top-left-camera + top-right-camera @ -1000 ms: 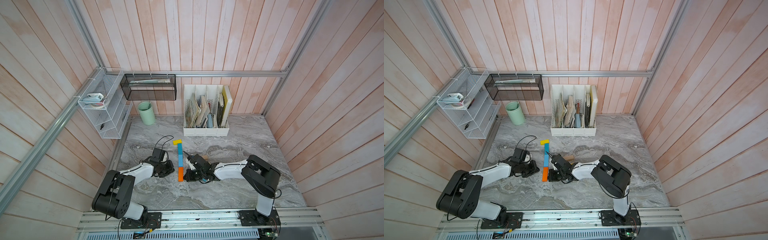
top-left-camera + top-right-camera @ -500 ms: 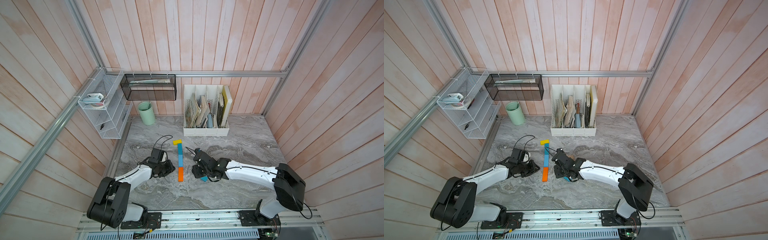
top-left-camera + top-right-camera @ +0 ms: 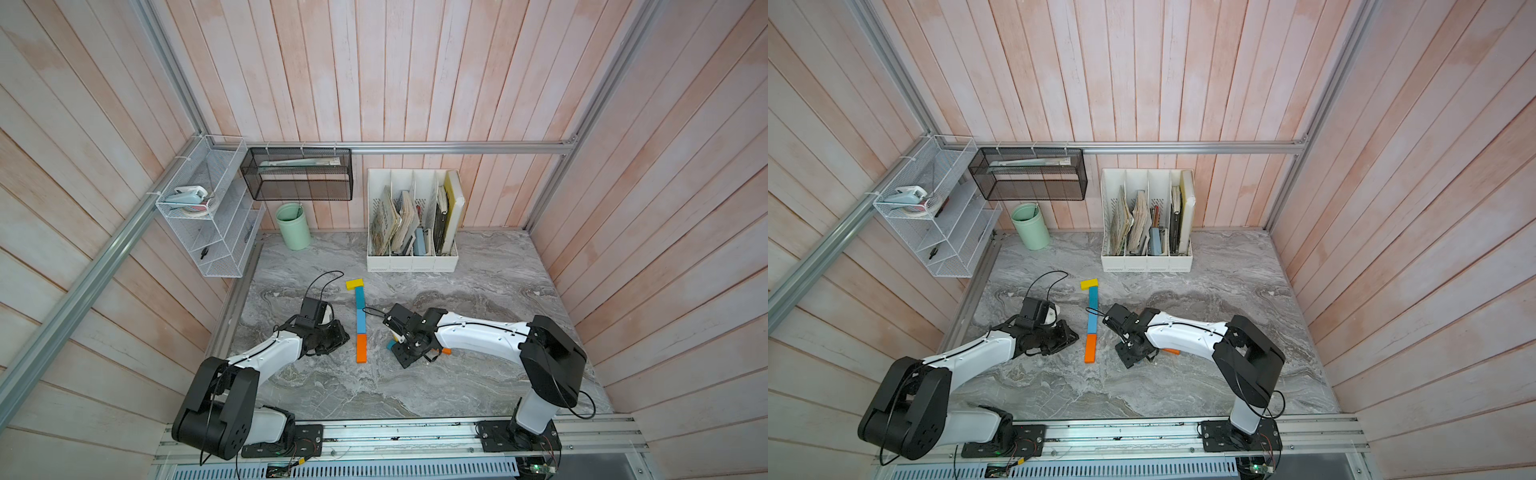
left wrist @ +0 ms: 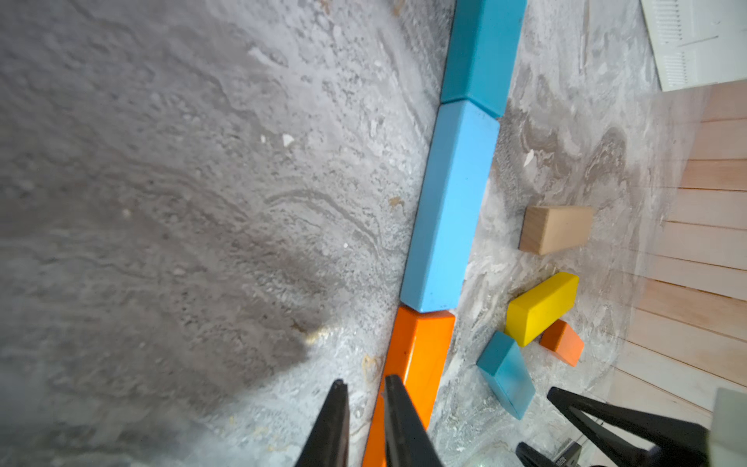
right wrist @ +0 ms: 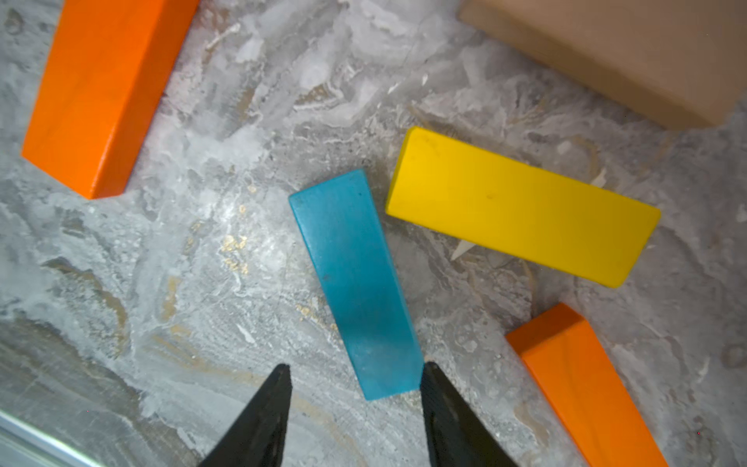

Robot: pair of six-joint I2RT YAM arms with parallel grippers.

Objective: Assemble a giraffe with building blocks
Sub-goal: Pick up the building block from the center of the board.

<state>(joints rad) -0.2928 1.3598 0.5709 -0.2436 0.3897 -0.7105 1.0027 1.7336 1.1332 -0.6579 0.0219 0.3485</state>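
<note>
Right arm has swung its elbow outward since the earlier frames, and the right gripper (image 3: 401,351) has drawn back from the giraffe (image 3: 360,320) and spread.

Both top views: the giraffe lies as an upside-down L on the tabletop (image 3: 374,386), with a yellow head, two blue bars and an orange bar (image 3: 361,348). At the rear, a white file organiser (image 3: 411,264) holds books (image 3: 392,224). A black mesh basket (image 3: 299,189) holds flat packets. A white wire rack (image 3: 224,249) carries a pale stapler-like item (image 3: 187,195). A green cup (image 3: 294,232) stands beside it.

Left wrist view: the left gripper (image 4: 366,382) is nearly pressed together, with a narrow empty slit, and the fingers are a little clear of the orange bar. This view shows the loose building blocks together: tan block (image 4: 556,228), yellow block (image 4: 541,307), orange block (image 4: 562,341), teal block (image 4: 505,374).

Right wrist view: the right gripper's jaws are spread and straddle the teal block's near end, unclamped.
</note>
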